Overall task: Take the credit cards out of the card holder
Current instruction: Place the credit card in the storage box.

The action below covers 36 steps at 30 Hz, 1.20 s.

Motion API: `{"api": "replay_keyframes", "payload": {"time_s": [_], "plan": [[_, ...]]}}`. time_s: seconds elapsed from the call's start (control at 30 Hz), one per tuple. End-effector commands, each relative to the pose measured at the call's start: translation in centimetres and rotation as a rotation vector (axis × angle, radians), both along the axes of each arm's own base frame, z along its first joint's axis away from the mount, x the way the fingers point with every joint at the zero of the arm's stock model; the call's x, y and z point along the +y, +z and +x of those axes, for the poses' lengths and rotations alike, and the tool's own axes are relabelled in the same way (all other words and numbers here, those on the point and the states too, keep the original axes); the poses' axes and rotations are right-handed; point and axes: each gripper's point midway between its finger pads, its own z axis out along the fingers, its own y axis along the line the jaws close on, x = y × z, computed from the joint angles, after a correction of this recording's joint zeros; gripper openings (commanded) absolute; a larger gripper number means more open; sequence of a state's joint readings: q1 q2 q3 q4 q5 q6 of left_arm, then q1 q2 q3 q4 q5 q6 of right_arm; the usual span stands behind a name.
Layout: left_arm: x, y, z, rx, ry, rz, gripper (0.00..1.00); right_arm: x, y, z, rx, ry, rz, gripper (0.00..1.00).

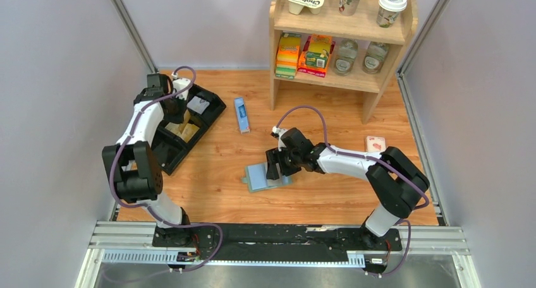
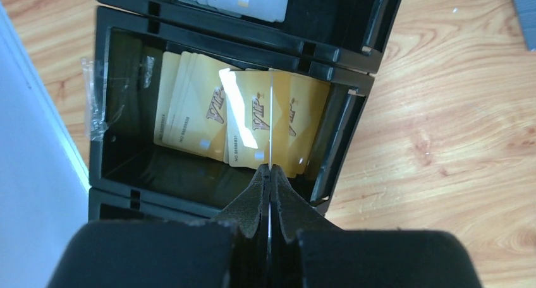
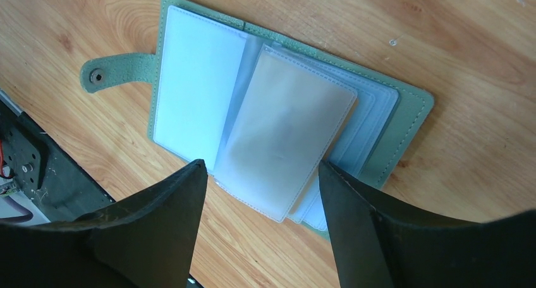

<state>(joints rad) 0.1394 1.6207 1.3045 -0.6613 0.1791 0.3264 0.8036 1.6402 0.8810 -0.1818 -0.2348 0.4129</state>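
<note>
The holder (image 3: 404,120) was laid open on the table (image 3: 455,35), near its middle, right under the right gripper (image 3: 259,174). A sage-green cover, a snap tab and frosted pocket pages, fanned out, were seen. The right jaws were spread wide over the pages. Gold cards (image 2: 189,111) marked VIP were piled in a tray (image 2: 354,54) compartment at far left. The left gripper (image 2: 268,174) was pinched tight on a thin card (image 2: 270,124), seen edge-on, above that pile.
</note>
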Motion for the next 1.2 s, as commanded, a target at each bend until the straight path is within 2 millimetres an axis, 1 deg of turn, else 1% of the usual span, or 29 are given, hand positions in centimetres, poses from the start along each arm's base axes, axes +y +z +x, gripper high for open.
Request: {"api": "replay_keyframes", "payload": {"time_s": [0.0, 0.2, 0.33, 0.37, 0.4, 0.43, 0.47, 0.53, 0.7, 0.73, 0.77, 0.8, 0.83, 0.87, 0.93, 0.97, 1.0, 1.03, 1.07, 1.1, 1.13, 1.17], "plan": [[0.0, -1.1, 1.1, 0.016, -0.072, -0.009, 0.00, 0.0, 0.6, 0.9, -0.053, -0.008, 0.011, 0.72], [-1.8, -3.0, 0.4, 0.063, -0.146, -0.103, 0.00, -0.1, 0.3, 1.0, -0.045, -0.009, 0.010, 0.72], [-1.4, -3.3, 0.7, 0.066, -0.124, -0.093, 0.01, -0.1, 0.3, 1.0, -0.044, -0.008, 0.011, 0.72], [-1.1, -3.2, 0.9, 0.062, -0.111, -0.080, 0.04, -0.1, 0.3, 1.0, -0.044, -0.009, 0.010, 0.72], [-0.9, -3.0, 1.1, 0.058, -0.099, -0.074, 0.12, -0.2, 0.3, 1.0, -0.045, -0.012, 0.009, 0.72], [-0.3, -2.7, 1.3, 0.052, -0.077, -0.045, 0.20, -0.2, 0.3, 1.1, -0.047, -0.013, 0.009, 0.72], [0.1, -2.3, 1.5, 0.044, -0.053, -0.030, 0.29, -0.2, 0.4, 1.0, -0.046, -0.012, 0.010, 0.72], [0.7, -1.6, 1.8, 0.024, -0.029, -0.004, 0.37, -0.3, 0.5, 1.1, -0.051, -0.016, 0.010, 0.72], [1.9, 0.1, 2.1, -0.011, 0.064, 0.036, 0.43, -0.5, 0.9, 1.2, -0.064, -0.024, 0.006, 0.72], [2.1, 1.1, 2.2, -0.033, 0.081, 0.044, 0.43, -0.6, 0.9, 1.2, -0.066, -0.027, 0.002, 0.72], [2.1, 1.7, 2.2, -0.043, 0.105, 0.032, 0.44, -0.7, 1.0, 1.3, -0.070, -0.034, -0.001, 0.72], [2.2, 3.0, 2.3, -0.073, 0.125, 0.032, 0.45, -0.8, 1.2, 1.4, -0.077, -0.037, -0.002, 0.72], [2.1, 3.7, 2.3, -0.086, 0.161, 0.012, 0.45, -0.9, 1.3, 1.5, -0.082, -0.044, -0.006, 0.72], [2.3, 5.4, 2.0, -0.116, 0.192, 0.019, 0.45, -1.0, 1.5, 1.6, -0.087, -0.047, -0.008, 0.72], [1.9, 7.7, 1.1, -0.165, 0.275, -0.023, 0.45, -1.1, 2.1, 2.0, -0.102, -0.060, -0.016, 0.72], [1.0, 8.0, 0.5, -0.171, 0.292, -0.056, 0.45, -1.3, 2.3, 2.1, -0.106, -0.067, -0.019, 0.72], [0.7, 9.8, -0.3, -0.221, 0.315, -0.064, 0.45, -1.3, 2.5, 2.1, -0.113, -0.071, -0.022, 0.72], [-0.9, 9.1, -1.1, -0.206, 0.328, -0.094, 0.45, -1.4, 2.7, 2.2, -0.118, -0.079, -0.023, 0.72], [-1.7, 10.7, -2.0, -0.254, 0.321, -0.104, 0.45, -1.5, 2.9, 2.3, -0.122, -0.086, -0.023, 0.72], [-4.0, 9.7, -3.0, -0.228, 0.311, -0.145, 0.45, -1.6, 3.1, 2.4, -0.125, -0.094, -0.027, 0.72], [-4.6, 10.9, -4.2, -0.283, 0.332, -0.130, 0.45, -1.8, 3.3, 2.6, -0.132, -0.106, -0.031, 0.72], [-6.7, 9.7, -5.3, -0.257, 0.337, -0.178, 0.45, -2.0, 3.4, 2.6, -0.135, -0.117, -0.039, 0.72]]}}
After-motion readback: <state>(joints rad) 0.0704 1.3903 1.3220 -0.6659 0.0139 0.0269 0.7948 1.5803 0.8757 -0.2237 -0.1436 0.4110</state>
